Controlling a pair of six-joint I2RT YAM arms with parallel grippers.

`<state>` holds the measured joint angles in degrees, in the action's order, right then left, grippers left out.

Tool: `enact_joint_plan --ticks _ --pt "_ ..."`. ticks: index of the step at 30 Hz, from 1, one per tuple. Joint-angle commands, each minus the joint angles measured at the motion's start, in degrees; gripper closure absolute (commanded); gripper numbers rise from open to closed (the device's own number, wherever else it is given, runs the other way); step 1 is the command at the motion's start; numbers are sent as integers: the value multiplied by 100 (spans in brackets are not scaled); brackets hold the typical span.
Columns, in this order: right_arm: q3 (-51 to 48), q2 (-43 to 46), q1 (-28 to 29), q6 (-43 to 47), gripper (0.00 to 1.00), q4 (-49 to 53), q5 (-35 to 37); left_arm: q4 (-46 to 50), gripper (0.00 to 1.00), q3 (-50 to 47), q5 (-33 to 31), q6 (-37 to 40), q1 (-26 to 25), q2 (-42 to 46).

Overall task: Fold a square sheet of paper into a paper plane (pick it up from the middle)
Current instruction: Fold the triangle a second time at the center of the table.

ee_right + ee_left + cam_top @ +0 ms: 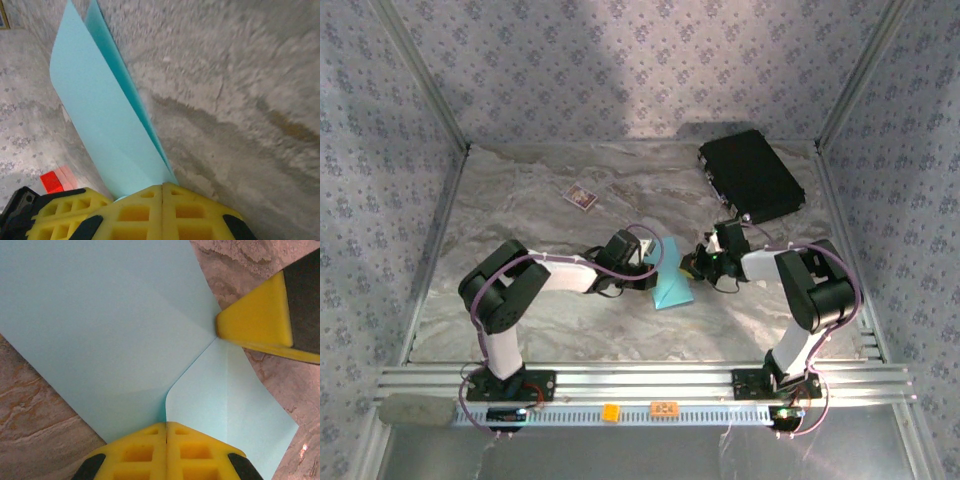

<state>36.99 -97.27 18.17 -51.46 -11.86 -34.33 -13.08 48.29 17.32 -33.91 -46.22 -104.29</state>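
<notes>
The light-blue square sheet of paper [672, 282] is on the marble table between both arms, bent along a centre crease into two leaves. My left gripper [655, 264] is shut on one edge of the sheet [110, 330], its yellow fingertips [150, 450] pressed together on the paper. My right gripper [697, 264] is shut on the opposite side; its yellow finger [255, 322] meets the crease in the left wrist view. Seen from the right wrist, the two leaves [105, 115] rise from my shut right gripper [163, 186]. No paper plane shape is in view.
A black rectangular case [752, 176] lies at the back right. A small dark card with a pale border [580, 197] lies at the back left. An aluminium rail [640, 382] runs along the near edge, and patterned walls enclose the table.
</notes>
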Motion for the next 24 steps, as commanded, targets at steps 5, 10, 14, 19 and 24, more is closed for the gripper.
enact_joint_plan --ticks 5,10,14,19,24 --pt "-49 447 -159 -19 100 94 251 368 99 49 -62 78 42 -101" --pt "-54 715 174 50 100 298 221 394 99 71 -63 98 45 -91" --pt "-40 619 533 22 100 279 135 398 99 49 -71 95 46 -83" --pt "-36 433 712 28 100 266 103 385 99 40 -81 86 47 -74" --pt "-226 200 703 12 100 217 167 385 98 50 -69 89 51 -74"
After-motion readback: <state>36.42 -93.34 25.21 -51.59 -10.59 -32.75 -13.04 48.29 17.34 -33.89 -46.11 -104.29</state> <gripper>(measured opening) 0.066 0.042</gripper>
